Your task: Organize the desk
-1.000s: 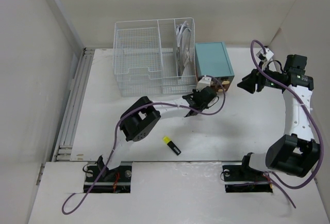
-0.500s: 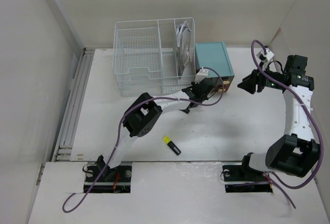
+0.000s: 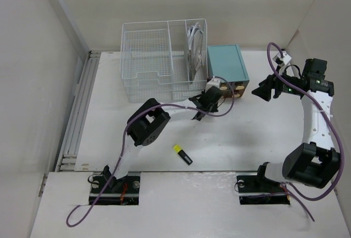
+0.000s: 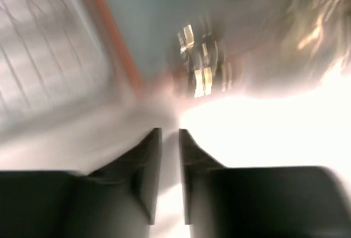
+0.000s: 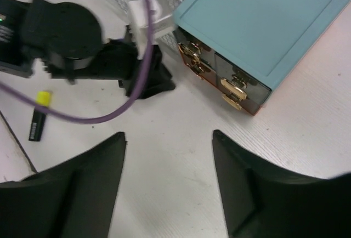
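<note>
Seeing a small leftward shift of the left end effector versus a second ago in the top view, along the front of the teal drawer box; no visible change on the right arm. Reading left fingers as barely parted: slim gap, nothing in it, view blurred. Facing the box's front with its gold handles, with the wire basket mesh off to the left of that view. Seeing the right end effector spread wide and empty, hovering above the surface to the right of the box, aimed at the drawer fronts. Surface white, filling the space between pale walls, arm bases at its near edge, carrying everything: basket at the back, box right against or just beside its right side (cannot tell which), white cables in the basket's right compartment, yellow-capped black marker lying alone toward the near edge, well apart from both end effectors. Purple cable looping off the left wrist.
</note>
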Controlling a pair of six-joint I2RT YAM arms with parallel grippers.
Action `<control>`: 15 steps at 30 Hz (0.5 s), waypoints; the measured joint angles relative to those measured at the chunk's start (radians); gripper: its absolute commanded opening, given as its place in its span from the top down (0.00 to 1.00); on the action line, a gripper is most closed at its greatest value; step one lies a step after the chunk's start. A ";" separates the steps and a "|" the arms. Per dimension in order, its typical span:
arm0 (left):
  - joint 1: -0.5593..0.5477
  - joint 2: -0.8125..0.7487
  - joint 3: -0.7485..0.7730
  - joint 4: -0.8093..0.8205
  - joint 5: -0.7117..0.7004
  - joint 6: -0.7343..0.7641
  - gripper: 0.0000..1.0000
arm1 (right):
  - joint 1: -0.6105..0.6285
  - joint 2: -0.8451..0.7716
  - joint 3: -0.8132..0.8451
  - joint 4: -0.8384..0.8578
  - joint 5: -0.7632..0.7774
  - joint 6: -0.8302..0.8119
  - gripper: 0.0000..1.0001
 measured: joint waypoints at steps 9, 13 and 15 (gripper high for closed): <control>-0.152 -0.549 -0.616 0.237 0.293 0.087 0.33 | 0.014 -0.049 -0.190 0.077 0.140 0.064 0.00; -0.234 -0.857 -0.756 0.317 0.307 0.106 0.71 | 0.074 -0.140 -0.321 0.198 0.233 0.182 0.05; -0.240 -0.996 -0.820 0.344 0.300 0.104 0.86 | 0.094 -0.174 -0.375 0.286 0.248 0.272 0.21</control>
